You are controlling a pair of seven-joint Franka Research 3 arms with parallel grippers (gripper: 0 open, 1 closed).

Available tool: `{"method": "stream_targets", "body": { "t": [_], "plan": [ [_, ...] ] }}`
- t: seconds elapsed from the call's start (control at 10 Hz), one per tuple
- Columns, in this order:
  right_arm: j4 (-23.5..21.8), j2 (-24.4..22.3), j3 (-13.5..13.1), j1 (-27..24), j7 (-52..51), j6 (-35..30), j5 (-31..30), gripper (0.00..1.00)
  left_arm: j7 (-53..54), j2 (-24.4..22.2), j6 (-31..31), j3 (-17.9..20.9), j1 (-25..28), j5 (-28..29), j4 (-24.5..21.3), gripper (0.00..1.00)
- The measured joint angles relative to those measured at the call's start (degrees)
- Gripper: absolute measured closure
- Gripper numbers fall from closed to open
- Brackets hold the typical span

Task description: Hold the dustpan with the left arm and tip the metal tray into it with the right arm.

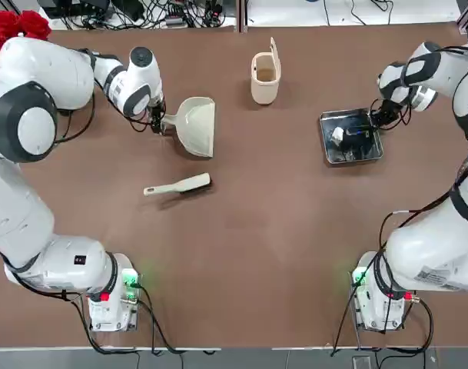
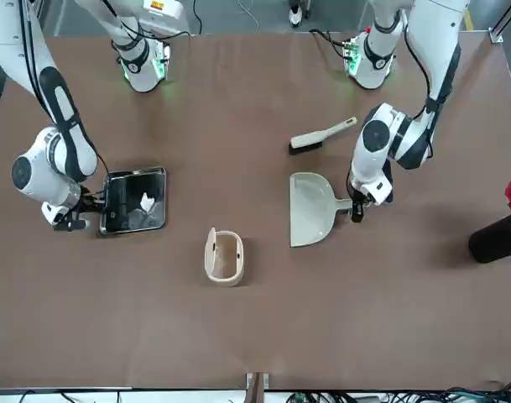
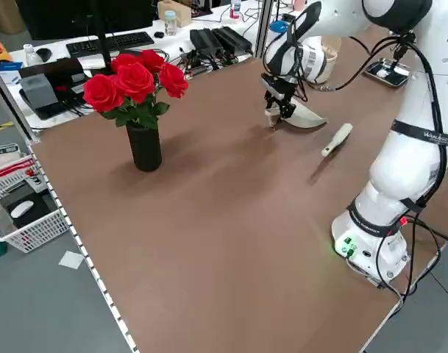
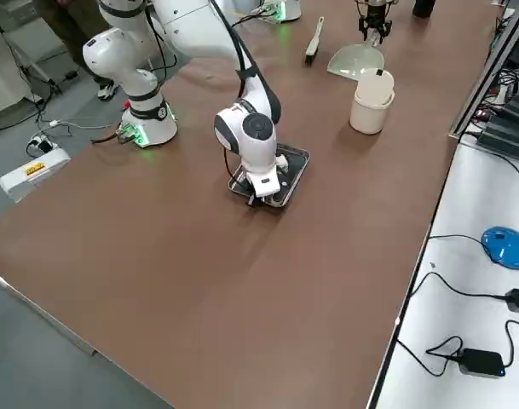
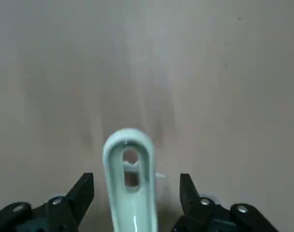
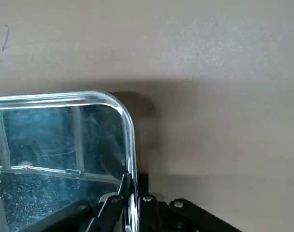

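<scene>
1. Dustpan [image 1: 197, 125] lies flat on the worktop [image 1: 264, 231], well apart from the tray [image 1: 350, 137]; tipping from there would likely spill onto the worktop
2. Left hand [image 5: 132, 195] is spread wide astride the looped handle [image 5: 128, 164], not yet gripping; closing off-centre could let the pan twist
3. Right hand [image 6: 130, 205] is pinched narrow on the tray's rim at one edge; so thin a hold may slip once the tray tilts
4. Crumpled white scrap [image 1: 337, 134] in the tray could drop early
</scene>
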Motion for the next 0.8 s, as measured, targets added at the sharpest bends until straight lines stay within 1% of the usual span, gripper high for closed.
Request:
{"method": "stream_targets", "body": {
  "t": [0.1, 0.2, 0.4, 0.6, 0.8],
  "plan": [
    [0.2, 0.0, 0.0, 0.0, -0.2, -1.0, 0.2, 0.92, 0.0, 0.0, 0.1, 0.0, 0.3, 0.0, 0.2, 0.19],
    [0.8, 0.0, 0.1, 0.0, -0.2, -3.4, 0.5, 0.92, 0.0, -0.2, 0.1, 0.0, 0.3, 0.0, 0.4, 0.19],
    [2.9, -0.9, 0.3, 0.0, -0.6, -10.2, 1.6, 0.94, 0.0, -0.5, 0.1, -0.2, 0.3, 0.0, 0.5, 0.19],
    [5.6, -3.8, 0.5, 0.0, -0.9, -17.6, 1.7, 0.95, -0.2, -0.6, 0.1, -0.4, 0.3, 0.0, 0.5, 0.23],
    [8.2, -6.7, 0.6, 0.0, -0.9, -23.8, 1.7, 0.95, -0.5, -0.8, 0.1, -0.4, 0.3, 0.0, 0.6, 0.37]
  ]
}}
